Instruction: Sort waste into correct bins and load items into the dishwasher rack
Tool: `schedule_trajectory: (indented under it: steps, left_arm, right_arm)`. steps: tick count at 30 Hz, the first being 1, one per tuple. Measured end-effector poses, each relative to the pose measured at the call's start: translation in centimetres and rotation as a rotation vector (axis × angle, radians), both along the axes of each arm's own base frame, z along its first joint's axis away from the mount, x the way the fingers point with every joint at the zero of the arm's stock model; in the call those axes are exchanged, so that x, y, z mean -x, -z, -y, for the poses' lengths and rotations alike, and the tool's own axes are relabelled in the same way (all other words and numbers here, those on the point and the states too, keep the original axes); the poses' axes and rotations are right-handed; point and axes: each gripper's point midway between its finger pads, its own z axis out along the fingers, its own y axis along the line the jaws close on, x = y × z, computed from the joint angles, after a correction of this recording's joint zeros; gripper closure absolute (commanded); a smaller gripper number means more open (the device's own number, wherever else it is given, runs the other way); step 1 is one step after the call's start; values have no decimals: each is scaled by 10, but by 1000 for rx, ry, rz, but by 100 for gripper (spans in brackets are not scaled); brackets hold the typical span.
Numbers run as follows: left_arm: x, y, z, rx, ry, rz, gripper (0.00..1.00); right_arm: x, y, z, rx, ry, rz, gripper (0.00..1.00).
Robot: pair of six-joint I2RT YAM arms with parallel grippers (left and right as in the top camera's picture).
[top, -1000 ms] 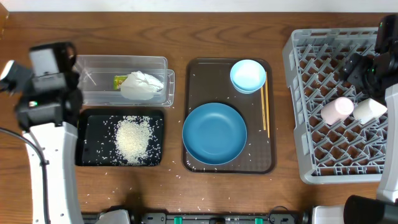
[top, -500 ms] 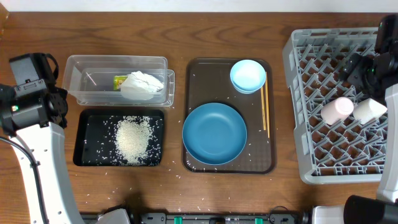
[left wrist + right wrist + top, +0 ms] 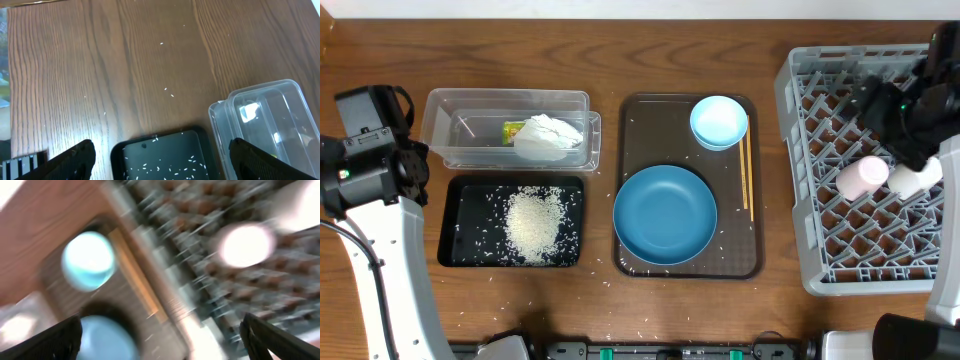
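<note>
White rice [image 3: 534, 222] lies heaped in the black tray [image 3: 460, 240]. The wrapper [image 3: 513, 130] and tissue [image 3: 548, 137] sit in the clear tub [image 3: 470, 105]. On the brown serving tray [image 3: 638, 120] are the dark-blue bowl [image 3: 665, 214], the light-blue bowl [image 3: 719, 121] and the chopsticks [image 3: 747, 175]. The pink cup [image 3: 861, 177] and white cup [image 3: 912, 177] lie in the grey rack [image 3: 800, 180]. My left gripper [image 3: 160, 167] is open above the black tray's corner [image 3: 165, 155], beside the tub [image 3: 270, 125]. My right gripper [image 3: 162, 347] is open over the rack, its view blurred.
Stray rice grains [image 3: 620, 283] dot the wooden table around both trays. My left arm [image 3: 370, 150] stands left of the bins. My right arm [image 3: 905, 105] hangs over the rack's far right part.
The left arm pulled back leftward off the bins, then held still. The right arm has swung left over the rack and is moving fast.
</note>
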Motion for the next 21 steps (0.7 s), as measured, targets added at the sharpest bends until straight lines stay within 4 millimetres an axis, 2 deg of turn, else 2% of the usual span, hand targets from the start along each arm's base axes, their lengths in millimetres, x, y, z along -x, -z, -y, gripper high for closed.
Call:
schedule_trajectory:
  steps: [3, 7, 9, 10, 15, 19, 21]
  left_arm:
    - [0, 0, 0, 1, 1, 1, 11]
    - [0, 0, 0, 1, 1, 1, 12]
    - [0, 0, 0, 2, 1, 1, 12]
    - [0, 0, 0, 2, 1, 1, 12]
    - [0, 0, 0, 2, 1, 1, 12]
    - [0, 0, 0, 2, 1, 1, 12]
    - [0, 0, 0, 2, 1, 1, 11]
  right_arm:
    - [-7, -7, -22, -106, -61, 42, 4]
    - [-7, -5, -53, -114, -186, 41, 3]
    - [-2, 4, -72, -76, -260, 0, 2]
    - [-1, 10, -79, -45, -291, -22, 5]
    - [3, 48, -104, 99, -406, -134, 6]
    - [-12, 60, -116, 149, -450, -112, 20]
    - [-22, 62, -122, 174, -462, -77, 20]
